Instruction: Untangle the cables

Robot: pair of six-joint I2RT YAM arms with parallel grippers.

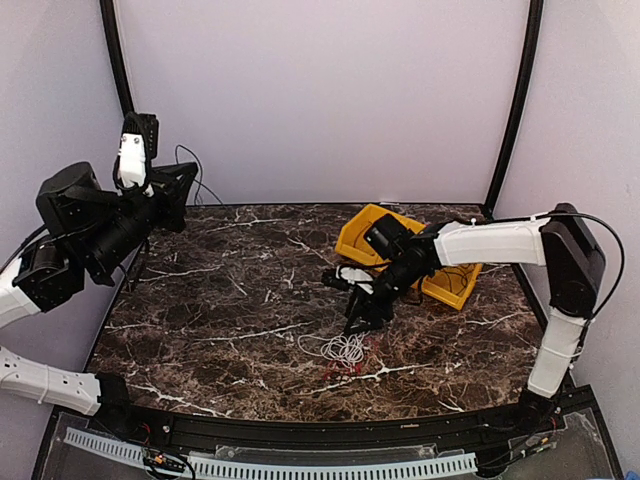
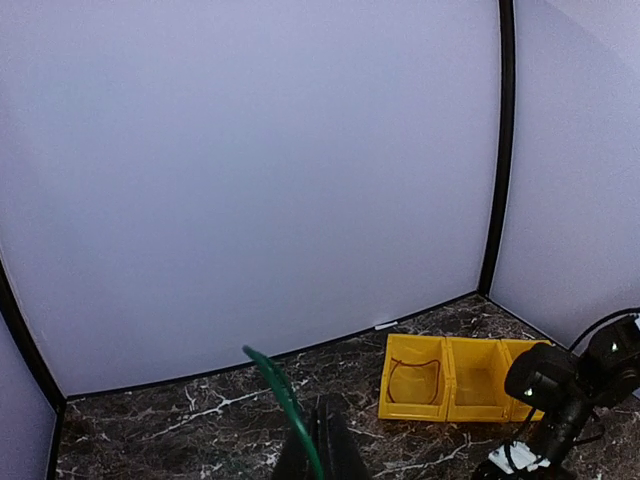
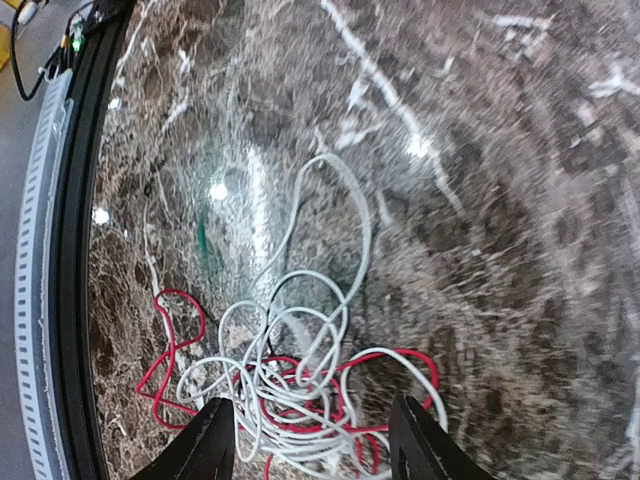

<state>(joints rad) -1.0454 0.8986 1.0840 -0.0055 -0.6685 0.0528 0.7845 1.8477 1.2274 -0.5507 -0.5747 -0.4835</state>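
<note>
Your right gripper is hanging open just above the cables, lying knotted white and red near the front edge of the table; your left gripper is sitting closed, well apart. They are looking light and limp, so try pinching the outlying red loop.

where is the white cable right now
In the top view the white cable lies on the table right of centre, tangled with the red cable, beneath the right tool.
</note>
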